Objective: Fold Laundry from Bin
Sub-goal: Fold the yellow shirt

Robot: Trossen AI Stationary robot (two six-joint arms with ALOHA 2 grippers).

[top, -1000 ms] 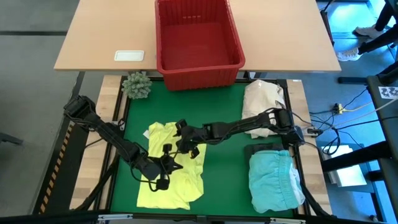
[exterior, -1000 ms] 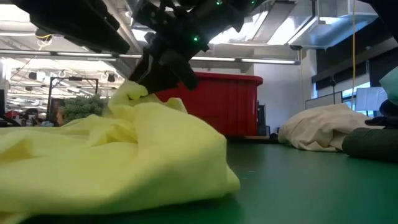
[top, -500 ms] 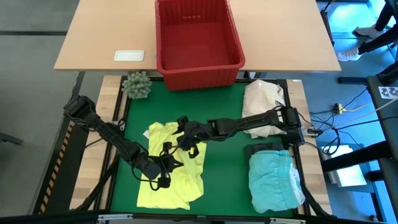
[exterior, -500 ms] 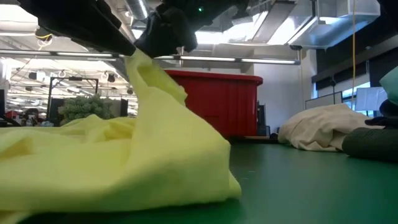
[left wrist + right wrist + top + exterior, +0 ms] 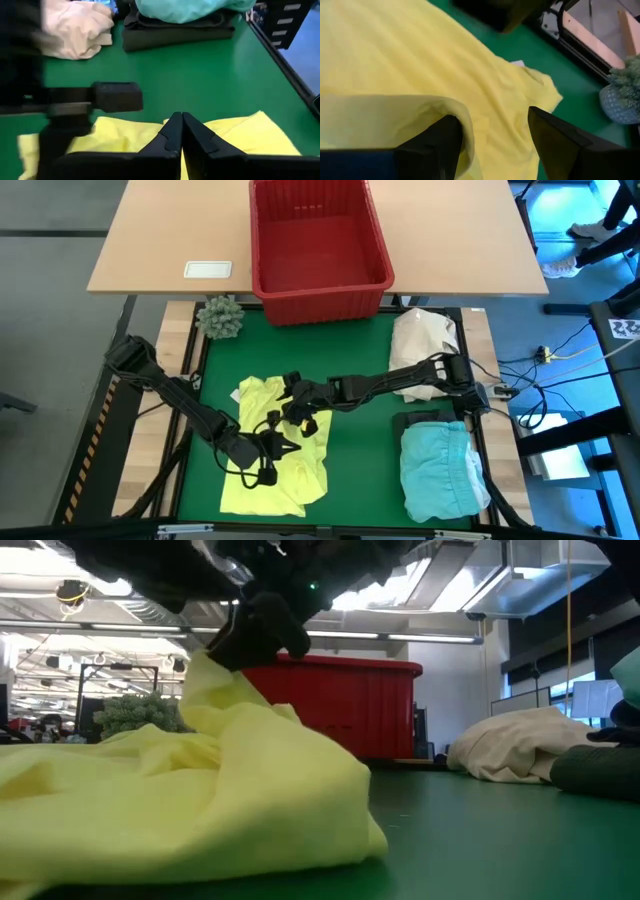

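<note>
A bright yellow shirt point(image 5: 270, 470) lies crumpled on the left half of the green mat. My right gripper point(image 5: 298, 412) hovers over the shirt's far half with its fingers apart point(image 5: 492, 120), and a fold of the shirt is raised on it. My left gripper point(image 5: 280, 447) is shut point(image 5: 181, 120) high over the middle of the shirt; I cannot tell whether it touches the cloth. The red bin point(image 5: 320, 292) stands on the wooden table beyond the mat's far edge, and no cloth shows in it. My right gripper has a fold of the yellow shirt's edge point(image 5: 415, 112) draped over one finger, while the gap between the fingers stays clear. It comes from the table's right, slanting down. The fold stands up in a slack peak point(image 5: 215, 680), and the shirt's remaining cloth lies on the mat.
At the right edge a turquoise garment point(image 5: 438, 470) lies folded on a dark one point(image 5: 425, 420), with a cream-white bundle point(image 5: 422, 340) beyond them. A green spiky ball point(image 5: 220, 317) sits at the far left corner. Bare mat point(image 5: 365, 460) lies between the shirt and the stack.
My right gripper rose with the yellow fold, drawing it into a tall peak, then sank again. The peak now stands a little higher than a second ago, and the shirt's other cloth has stayed on the mat.
</note>
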